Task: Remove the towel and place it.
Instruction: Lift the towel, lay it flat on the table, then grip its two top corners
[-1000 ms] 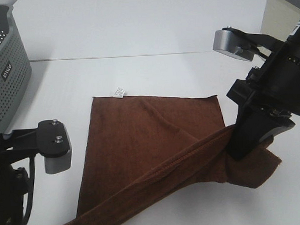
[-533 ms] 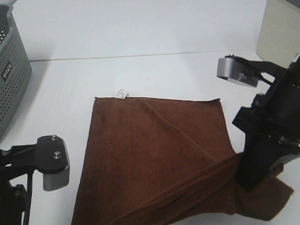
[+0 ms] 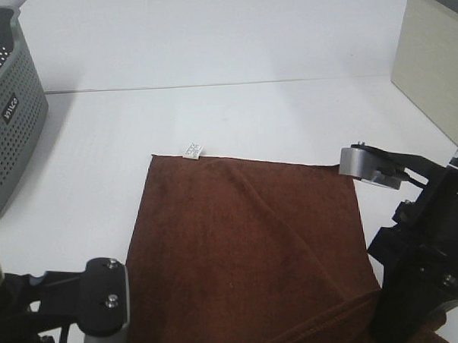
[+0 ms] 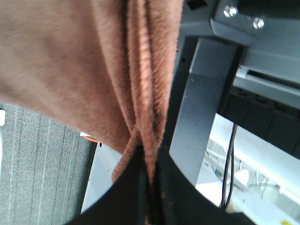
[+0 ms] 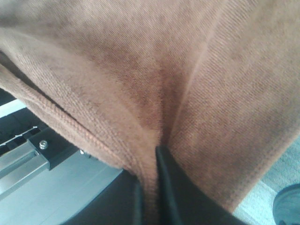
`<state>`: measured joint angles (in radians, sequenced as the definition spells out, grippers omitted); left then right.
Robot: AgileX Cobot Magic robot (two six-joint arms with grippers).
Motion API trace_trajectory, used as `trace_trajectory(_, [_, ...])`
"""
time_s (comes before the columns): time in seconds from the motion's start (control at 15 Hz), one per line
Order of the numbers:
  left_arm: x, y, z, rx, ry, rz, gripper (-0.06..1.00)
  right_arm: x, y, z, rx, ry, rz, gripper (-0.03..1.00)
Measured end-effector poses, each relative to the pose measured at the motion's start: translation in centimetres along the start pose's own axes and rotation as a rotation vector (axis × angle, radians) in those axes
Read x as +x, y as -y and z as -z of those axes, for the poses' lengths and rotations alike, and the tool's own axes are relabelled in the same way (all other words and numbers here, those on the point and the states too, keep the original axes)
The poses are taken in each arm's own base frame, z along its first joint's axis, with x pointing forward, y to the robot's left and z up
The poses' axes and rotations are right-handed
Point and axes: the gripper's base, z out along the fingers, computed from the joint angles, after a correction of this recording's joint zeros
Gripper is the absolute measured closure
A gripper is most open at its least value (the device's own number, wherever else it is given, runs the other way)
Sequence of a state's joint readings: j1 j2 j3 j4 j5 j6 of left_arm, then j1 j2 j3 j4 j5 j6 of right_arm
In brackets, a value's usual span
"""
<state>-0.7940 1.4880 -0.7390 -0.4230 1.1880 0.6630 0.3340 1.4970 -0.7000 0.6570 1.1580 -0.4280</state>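
Observation:
The dark brown towel (image 3: 247, 239) lies spread across the white table, its small white tag (image 3: 192, 150) at the far left corner. Its near edge runs off the bottom of the exterior high view. My left arm (image 3: 68, 308) is at the towel's near left corner and my right arm (image 3: 423, 269) at its near right corner. In the left wrist view my left gripper (image 4: 151, 164) is shut on the towel's (image 4: 70, 70) bunched hem, beyond the table's edge. My right gripper (image 5: 150, 173) pinches a fold of towel (image 5: 140, 70) between its dark fingers.
A grey perforated basket (image 3: 6, 113) stands at the far left of the table. A beige box (image 3: 433, 49) sits at the far right. A seam (image 3: 210, 85) crosses the white table beyond the towel.
Both arms have drawn back toward the near edge, pulling the towel along. The raised, twisted near edge has dropped and the cloth is still held up in folds there, its far edge a little nearer.

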Motion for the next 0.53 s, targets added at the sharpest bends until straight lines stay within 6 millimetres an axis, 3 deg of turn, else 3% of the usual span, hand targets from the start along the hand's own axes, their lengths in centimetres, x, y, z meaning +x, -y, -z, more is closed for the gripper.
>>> trace_trajectory(0.53, [-2.1,0.0,0.7,-0.014,-0.001,-0.009,0.94,0.0,-0.1,0.0,-0.012,0.004,0.027,0.68])
